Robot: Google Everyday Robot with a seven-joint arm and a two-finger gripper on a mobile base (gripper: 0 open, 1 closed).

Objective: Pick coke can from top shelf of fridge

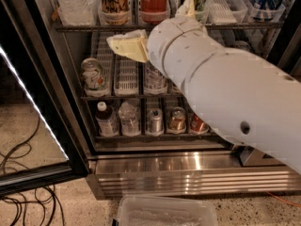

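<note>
Gripper (128, 47) is hovering just under top shelf (80, 27), below-left of coke can (154, 3), probably lining up my reach. It's open.

Drinks corner with a commercial display cooler, as in an office pantry or a small shop.

A large fridge (188, 161) with a steel frame and ribbed metal base stands with its glass door (28, 126) open. Its racks hold bottles and cans in rows, among them a coke can (154, 1) on the top shelf (94, 27). The floor (33, 126) is speckled stone, with loose black cables (19, 164) on it and a clear plastic bin (164, 211) before the fridge. A white robot arm (225, 88) reaches in, with its gripper (126, 47) just below the top shelf.
</note>
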